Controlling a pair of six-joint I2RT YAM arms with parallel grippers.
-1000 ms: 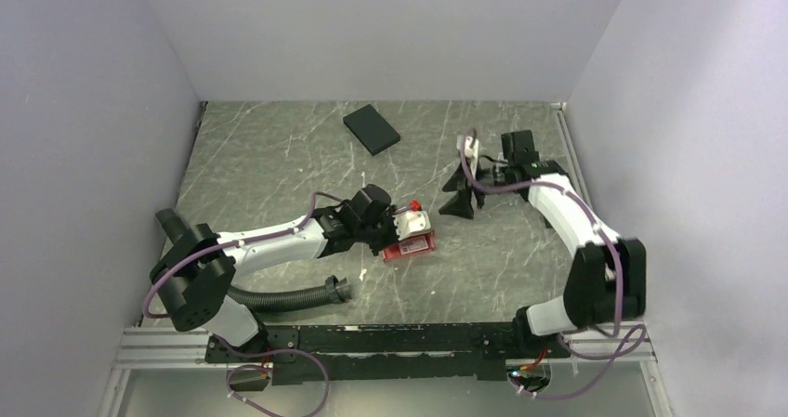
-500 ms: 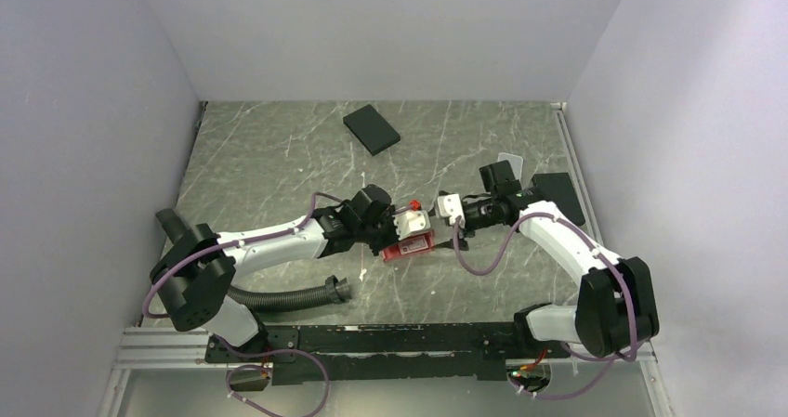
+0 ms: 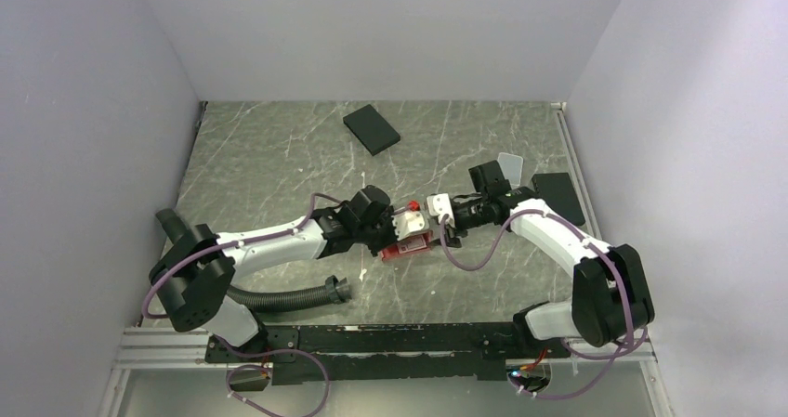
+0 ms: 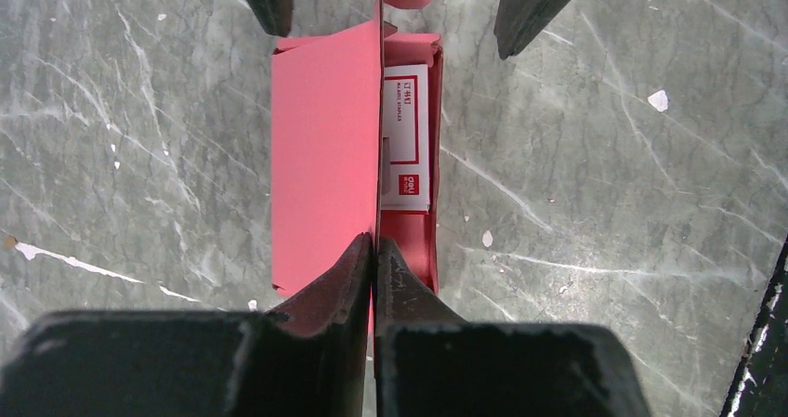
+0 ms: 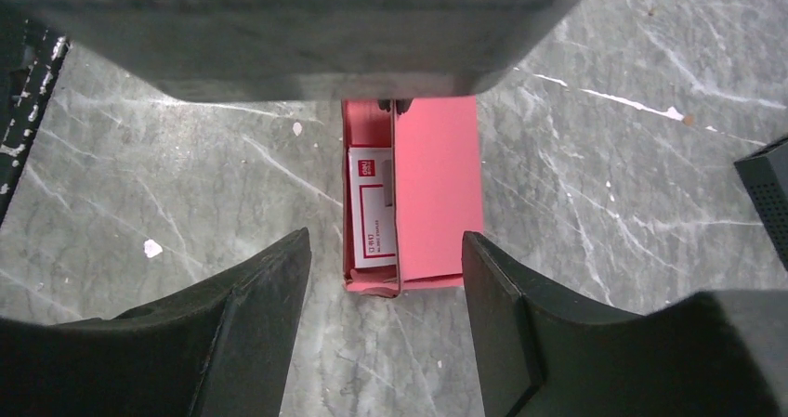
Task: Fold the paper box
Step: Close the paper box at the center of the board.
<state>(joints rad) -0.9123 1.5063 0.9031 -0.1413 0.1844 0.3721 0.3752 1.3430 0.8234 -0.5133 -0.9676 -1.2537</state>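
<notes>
Pinkish-red thin cardboard paper box (image 4: 325, 157) lies mid grey marbled surface (image 3: 279, 157) w/ small red-and-white carton (image 4: 406, 138) inside; left tool (image 4: 374, 245) clenched on its upright panel, right tool (image 5: 381, 241) released, straddling opp. end.

The paper box (image 3: 410, 248) lies between the left gripper (image 4: 374, 246) and right gripper (image 5: 383, 242), a carton (image 4: 406, 138) inside. A flat box (image 3: 372, 129) lies well behind.

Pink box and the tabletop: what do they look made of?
Paper box: thin card, matte pinkish-red, no gloss; its upright panel shows edge-on as a hairline, and the folds are crisp. Table: hard grey-green marble-look top, white veins, slight sheen; real stone or printed laminate, cannot tell.
</notes>
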